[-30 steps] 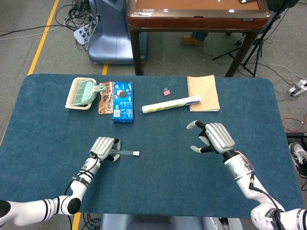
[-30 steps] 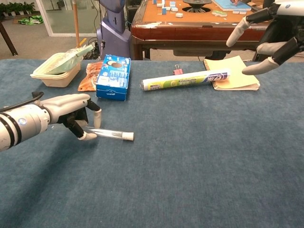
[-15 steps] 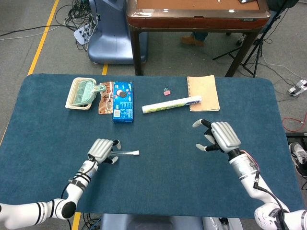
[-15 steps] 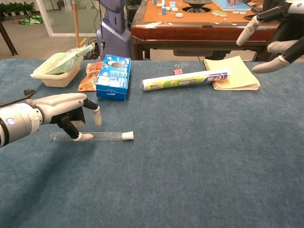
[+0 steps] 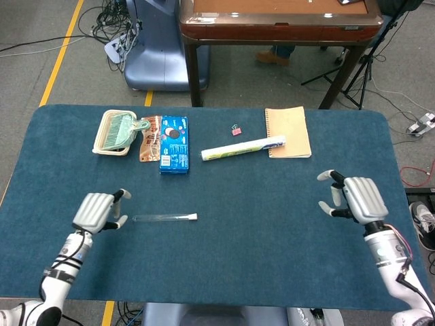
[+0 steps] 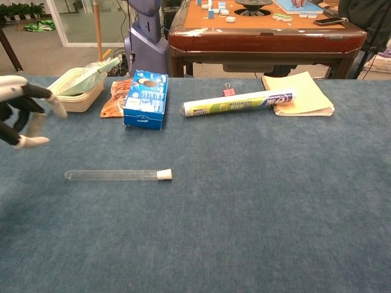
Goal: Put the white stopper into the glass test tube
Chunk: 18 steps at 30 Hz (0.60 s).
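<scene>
Blue cloth covers the table [image 5: 272, 224], a soft bed that should keep round glass from rolling. The right hand [image 5: 357, 199] and left hand [image 5: 97, 210] hover empty, fingers apart, well clear at either side. Between them the glass test tube [image 6: 113, 175] lies flat, the white stopper [image 6: 164, 174] seated in its mouth, so the job looks finished.

You see bright, even light from above; shadows under your left hand [image 5: 98, 210] are soft, focus sharp.
</scene>
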Tool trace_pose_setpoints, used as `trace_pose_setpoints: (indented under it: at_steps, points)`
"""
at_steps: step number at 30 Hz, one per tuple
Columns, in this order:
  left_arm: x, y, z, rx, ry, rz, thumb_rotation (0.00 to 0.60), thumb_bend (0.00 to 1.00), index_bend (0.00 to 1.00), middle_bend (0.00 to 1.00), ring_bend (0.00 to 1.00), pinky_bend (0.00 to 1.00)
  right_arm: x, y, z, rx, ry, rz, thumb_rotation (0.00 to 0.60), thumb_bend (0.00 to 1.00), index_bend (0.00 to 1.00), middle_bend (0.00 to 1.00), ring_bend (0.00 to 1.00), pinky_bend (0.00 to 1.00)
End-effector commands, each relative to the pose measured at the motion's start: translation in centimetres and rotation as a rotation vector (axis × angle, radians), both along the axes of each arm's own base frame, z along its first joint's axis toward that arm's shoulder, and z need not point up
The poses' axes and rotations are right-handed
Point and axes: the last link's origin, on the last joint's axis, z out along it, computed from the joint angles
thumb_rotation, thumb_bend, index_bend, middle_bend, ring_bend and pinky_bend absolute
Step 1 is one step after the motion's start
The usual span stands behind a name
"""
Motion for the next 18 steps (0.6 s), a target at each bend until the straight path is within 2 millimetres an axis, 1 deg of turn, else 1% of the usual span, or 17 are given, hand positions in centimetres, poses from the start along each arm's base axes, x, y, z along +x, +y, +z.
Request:
trace_pose_setpoints:
  at_steps: [1, 3, 4, 6, 10, 15, 18]
  points:
    - [-2.5, -1.9, 2.7, 0.054, 0.023, 0.02, 0.6, 0.26, 0.33, 0.53, 0.46, 0.66, -1.8, 1.6, 0.6, -0.028, 0.079, -0.025, 0.6, 0.29, 0.36, 0.52, 0.55, 0.75]
    - [-3.8, -3.0, 3.9, 0.09, 0.029, 0.028, 0.6, 0.26, 0.32, 0.48, 0.42, 0.59, -2.7, 2.6, 0.6, -0.044, 0.108, -0.034, 0.6, 0.29, 0.36, 0.45, 0.44, 0.65]
    - [-4.2, -3.4, 4.3, 0.106, 0.028, 0.028, 0.6, 0.26, 0.32, 0.46, 0.41, 0.57, -3.0, 3.0, 0.6, -0.056, 0.113, -0.037, 0.6, 0.29, 0.36, 0.42, 0.39, 0.61]
    - [-5.3, -4.5, 4.9, 0.143, 0.039, 0.025, 0.6, 0.26, 0.32, 0.45, 0.4, 0.54, -3.7, 4.1, 0.3, -0.083, 0.119, -0.045, 0.6, 0.29, 0.36, 0.4, 0.35, 0.59]
    - [-6.7, -6.7, 5.6, 0.192, 0.057, 0.028, 0.6, 0.26, 0.32, 0.44, 0.39, 0.51, -4.6, 5.8, -0.4, -0.134, 0.126, -0.039, 0.6, 0.29, 0.36, 0.38, 0.34, 0.58]
    - [-7.2, -9.3, 5.7, 0.218, 0.05, 0.039, 0.6, 0.26, 0.32, 0.44, 0.39, 0.5, -5.3, 7.5, -1.5, -0.176, 0.092, -0.037, 0.6, 0.29, 0.36, 0.38, 0.34, 0.57]
    - [-7.3, -10.1, 5.4, 0.214, 0.051, 0.045, 0.6, 0.26, 0.32, 0.43, 0.39, 0.5, -5.4, 7.8, -1.9, -0.17, 0.092, -0.038, 0.6, 0.29, 0.36, 0.38, 0.34, 0.57]
